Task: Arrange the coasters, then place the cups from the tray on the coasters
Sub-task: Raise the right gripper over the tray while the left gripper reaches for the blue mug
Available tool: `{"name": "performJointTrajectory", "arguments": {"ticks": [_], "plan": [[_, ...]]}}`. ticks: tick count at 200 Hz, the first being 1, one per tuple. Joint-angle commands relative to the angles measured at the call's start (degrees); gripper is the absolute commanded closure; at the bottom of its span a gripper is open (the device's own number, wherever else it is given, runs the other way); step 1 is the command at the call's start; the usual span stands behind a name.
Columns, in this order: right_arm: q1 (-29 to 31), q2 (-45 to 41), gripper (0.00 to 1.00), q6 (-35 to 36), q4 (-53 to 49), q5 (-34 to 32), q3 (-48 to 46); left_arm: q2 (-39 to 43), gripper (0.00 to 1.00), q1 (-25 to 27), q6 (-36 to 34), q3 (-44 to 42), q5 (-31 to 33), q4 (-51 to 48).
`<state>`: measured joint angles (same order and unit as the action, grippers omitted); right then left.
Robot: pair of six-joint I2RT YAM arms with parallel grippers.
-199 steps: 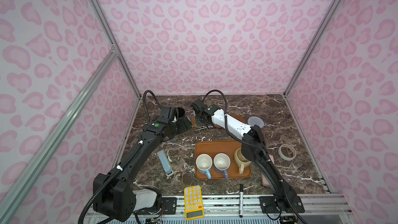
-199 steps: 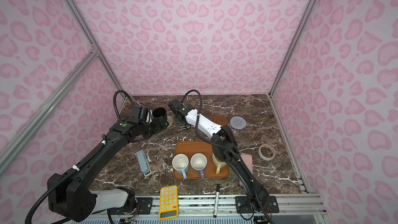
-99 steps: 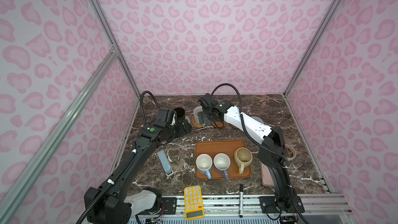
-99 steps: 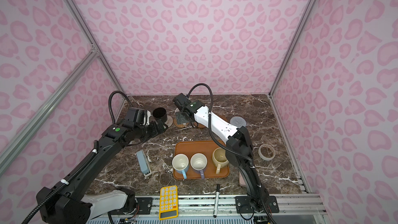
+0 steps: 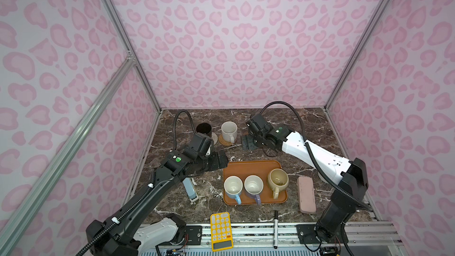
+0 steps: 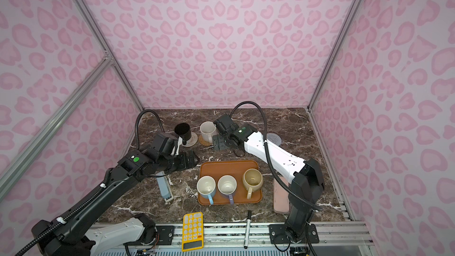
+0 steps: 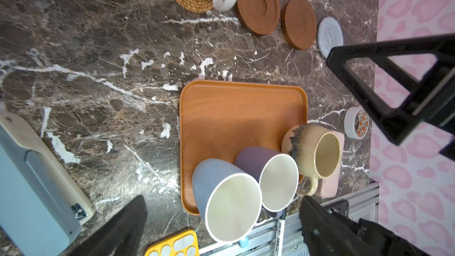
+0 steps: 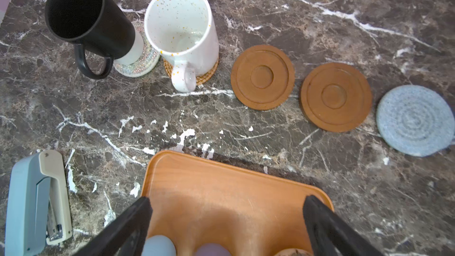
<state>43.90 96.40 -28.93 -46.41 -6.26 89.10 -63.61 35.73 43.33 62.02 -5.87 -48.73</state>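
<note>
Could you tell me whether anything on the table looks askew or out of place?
Nothing spilled or damaged. The black mug seems off-centre on the whitish woven coaster, which shows mostly on the side toward the speckled white mug.

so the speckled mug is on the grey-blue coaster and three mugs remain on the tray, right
No: the right wrist view shows the speckled mug on the tan rattan coaster; the grey-blue coaster is bare. Three mugs do remain on the tray.
</note>
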Motion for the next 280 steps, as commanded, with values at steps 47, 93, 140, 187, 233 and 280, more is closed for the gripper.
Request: {"name": "performJointTrajectory", "arguments": {"ticks": [47,93,140,187,233,280], "plan": [[-0.22,-9.77,0.02,-1.91,0.6,2.7,-12.25,2.21,0.01,9.96,8.6,-3.65,4.7,-3.89],[-0.73,-14.97,0.02,-2.31,0.72,2.61,-17.77,4.43,0.03,14.73,11.43,-7.34,5.97,-4.47],[-1.27,-16.21,0.02,-2.56,2.19,5.03,-19.91,3.69,0.03,20.48,14.44,-9.7,9.05,-3.42],[-1.29,-16.97,0.02,-2.62,2.9,5.12,-19.87,1.46,0.03,23.05,16.49,-10.88,10.66,-1.72],[-1.79,-17.71,0.02,-2.25,2.4,4.86,-20.39,-1.61,0.02,25.78,17.6,-10.12,10.64,-0.19],[-1.97,-19.97,0.02,-3.19,2.32,4.51,-22.61,-3.68,0.02,29.66,17.93,-9.8,10.57,0.51]]}}
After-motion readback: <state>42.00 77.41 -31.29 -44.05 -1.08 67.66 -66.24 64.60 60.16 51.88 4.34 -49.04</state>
